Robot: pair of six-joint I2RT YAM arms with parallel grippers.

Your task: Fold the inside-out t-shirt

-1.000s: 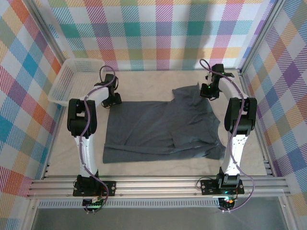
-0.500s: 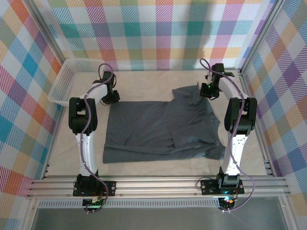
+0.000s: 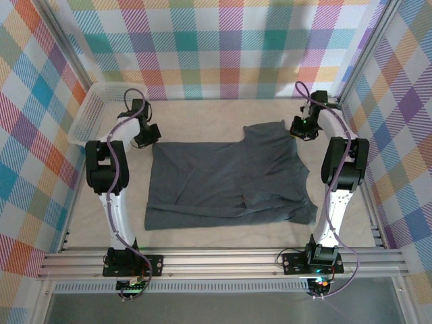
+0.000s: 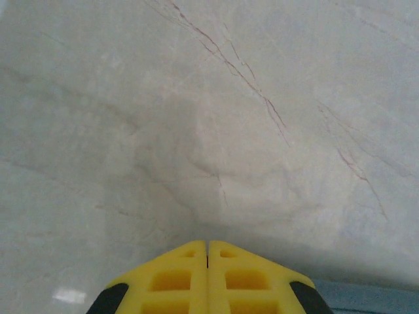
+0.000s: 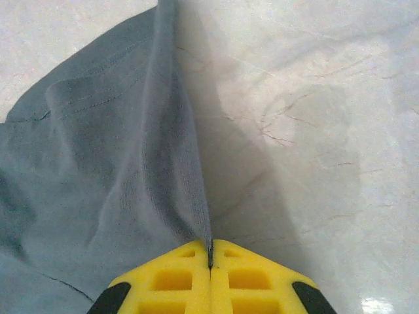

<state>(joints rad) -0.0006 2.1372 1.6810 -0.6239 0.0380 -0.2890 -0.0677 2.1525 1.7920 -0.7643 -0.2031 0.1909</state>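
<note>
Both closed: right hand [image 5: 209,247] pinches t-shirt [image 5: 98,170], left hand [image 4: 207,244] above table [image 4: 196,98].

Right pincer [image 5: 210,260] pinching t-shirt [image 5: 91,163] fold, marbled tabletop [image 5: 314,98]
</note>
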